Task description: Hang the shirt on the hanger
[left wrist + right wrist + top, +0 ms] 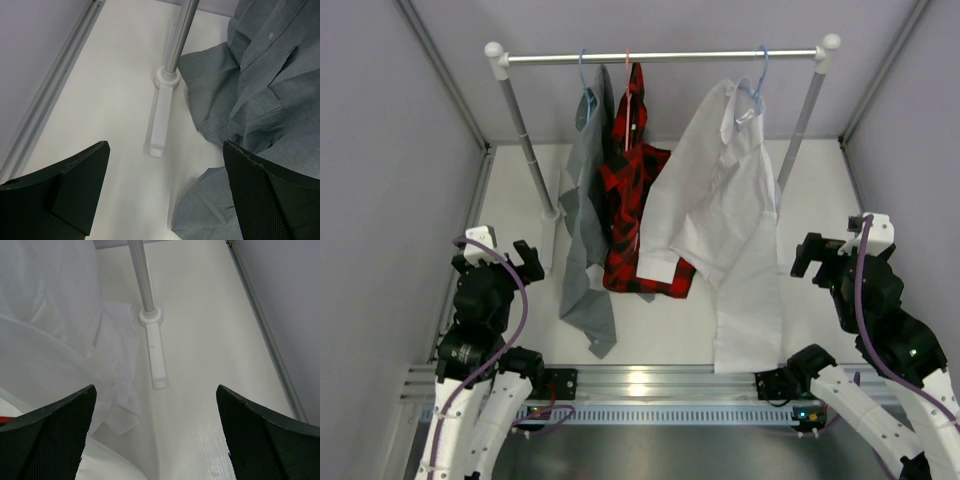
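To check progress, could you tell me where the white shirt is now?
In the top view the white shirt hangs on the light blue hanger at the right end of the rail, beside the plaid shirt.

The white table (660, 330) fills the middle of the frame. The clothes rack (521, 130) stands on it at the upper part. The lower ends of the grey shirt (582, 250) and the white shirt (740, 300) lie on it.
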`<action>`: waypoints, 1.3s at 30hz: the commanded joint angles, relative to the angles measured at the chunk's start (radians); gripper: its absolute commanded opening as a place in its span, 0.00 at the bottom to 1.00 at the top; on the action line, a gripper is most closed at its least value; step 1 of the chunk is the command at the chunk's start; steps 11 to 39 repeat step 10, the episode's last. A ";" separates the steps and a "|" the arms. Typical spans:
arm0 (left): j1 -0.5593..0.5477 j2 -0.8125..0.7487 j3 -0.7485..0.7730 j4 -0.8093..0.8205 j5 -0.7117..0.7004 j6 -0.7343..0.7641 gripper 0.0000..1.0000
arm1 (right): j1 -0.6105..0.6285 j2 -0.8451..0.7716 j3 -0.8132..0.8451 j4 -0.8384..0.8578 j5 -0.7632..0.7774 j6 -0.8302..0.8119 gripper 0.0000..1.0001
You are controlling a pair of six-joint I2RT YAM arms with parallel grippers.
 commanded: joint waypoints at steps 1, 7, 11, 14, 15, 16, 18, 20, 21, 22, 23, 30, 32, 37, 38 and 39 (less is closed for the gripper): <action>-0.007 -0.029 0.002 0.042 0.002 0.024 0.98 | -0.007 0.008 -0.002 0.021 -0.004 -0.006 0.99; -0.009 -0.025 -0.001 0.042 0.007 0.022 0.98 | -0.008 0.016 0.004 0.026 -0.023 -0.015 0.99; -0.009 -0.035 -0.001 0.043 0.003 0.019 0.98 | -0.008 0.019 0.001 0.026 -0.038 -0.020 1.00; -0.009 -0.035 -0.001 0.043 0.003 0.019 0.98 | -0.008 0.019 0.001 0.026 -0.038 -0.020 1.00; -0.009 -0.035 -0.001 0.043 0.003 0.019 0.98 | -0.008 0.019 0.001 0.026 -0.038 -0.020 1.00; -0.009 -0.035 -0.001 0.043 0.003 0.019 0.98 | -0.008 0.019 0.001 0.026 -0.038 -0.020 1.00; -0.009 -0.035 -0.001 0.043 0.003 0.019 0.98 | -0.008 0.019 0.001 0.026 -0.038 -0.020 1.00; -0.009 -0.035 -0.001 0.043 0.003 0.019 0.98 | -0.008 0.019 0.001 0.026 -0.038 -0.020 1.00; -0.009 -0.035 -0.001 0.043 0.003 0.019 0.98 | -0.008 0.019 0.001 0.026 -0.038 -0.020 1.00; -0.009 -0.035 -0.001 0.043 0.003 0.019 0.98 | -0.008 0.019 0.001 0.026 -0.038 -0.020 1.00; -0.009 -0.035 -0.001 0.043 0.003 0.019 0.98 | -0.008 0.019 0.001 0.026 -0.038 -0.020 1.00; -0.009 -0.035 -0.001 0.043 0.003 0.019 0.98 | -0.008 0.019 0.001 0.026 -0.038 -0.020 1.00; -0.009 -0.035 -0.001 0.043 0.003 0.019 0.98 | -0.008 0.019 0.001 0.026 -0.038 -0.020 1.00; -0.009 -0.035 -0.001 0.043 0.003 0.019 0.98 | -0.008 0.019 0.001 0.026 -0.038 -0.020 1.00; -0.009 -0.035 -0.001 0.043 0.003 0.019 0.98 | -0.008 0.019 0.001 0.026 -0.038 -0.020 1.00; -0.009 -0.035 -0.001 0.043 0.003 0.019 0.98 | -0.008 0.019 0.001 0.026 -0.038 -0.020 1.00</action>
